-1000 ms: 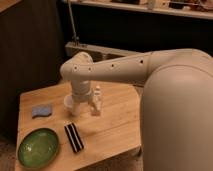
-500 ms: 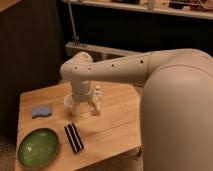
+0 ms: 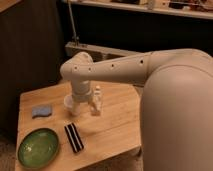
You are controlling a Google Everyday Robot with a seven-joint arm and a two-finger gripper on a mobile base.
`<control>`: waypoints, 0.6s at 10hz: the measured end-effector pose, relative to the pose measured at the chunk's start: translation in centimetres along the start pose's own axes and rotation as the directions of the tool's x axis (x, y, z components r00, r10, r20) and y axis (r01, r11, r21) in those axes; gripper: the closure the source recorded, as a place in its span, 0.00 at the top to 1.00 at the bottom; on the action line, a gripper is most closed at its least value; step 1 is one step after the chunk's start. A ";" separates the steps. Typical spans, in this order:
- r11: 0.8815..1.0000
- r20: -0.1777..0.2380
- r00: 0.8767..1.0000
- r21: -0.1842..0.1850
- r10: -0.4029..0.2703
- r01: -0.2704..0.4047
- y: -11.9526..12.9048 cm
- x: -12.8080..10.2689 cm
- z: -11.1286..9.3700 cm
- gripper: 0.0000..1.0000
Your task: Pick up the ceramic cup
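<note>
The ceramic cup (image 3: 68,102) is small and pale whitish, standing on the wooden table (image 3: 115,130) near its middle. Only its left part shows, as my arm's wrist covers the rest. My gripper (image 3: 83,107) is well above the table, in front of the cup in the view. A narrow white bottle with a small cap (image 3: 97,93) stands just right of the gripper.
A green bowl (image 3: 38,147) sits at the table's front left. A black striped bar (image 3: 74,137) lies next to it. A blue sponge (image 3: 41,111) lies at the left. A dark wall and a shelf stand behind the table.
</note>
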 end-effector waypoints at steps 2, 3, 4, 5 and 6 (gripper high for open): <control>1.000 0.000 1.000 0.000 0.000 0.000 0.0 0.0 0.0 0.65; 1.000 0.000 1.000 0.000 0.000 0.000 0.0 0.0 0.0 0.65; 1.000 -0.001 1.000 0.000 0.000 0.000 0.0 -0.1 0.0 0.65; 1.000 -0.003 1.000 0.000 -0.010 0.010 0.1 -0.2 0.0 0.65; 0.999 0.014 1.000 -0.017 -0.027 0.027 0.1 -1.0 -0.6 0.65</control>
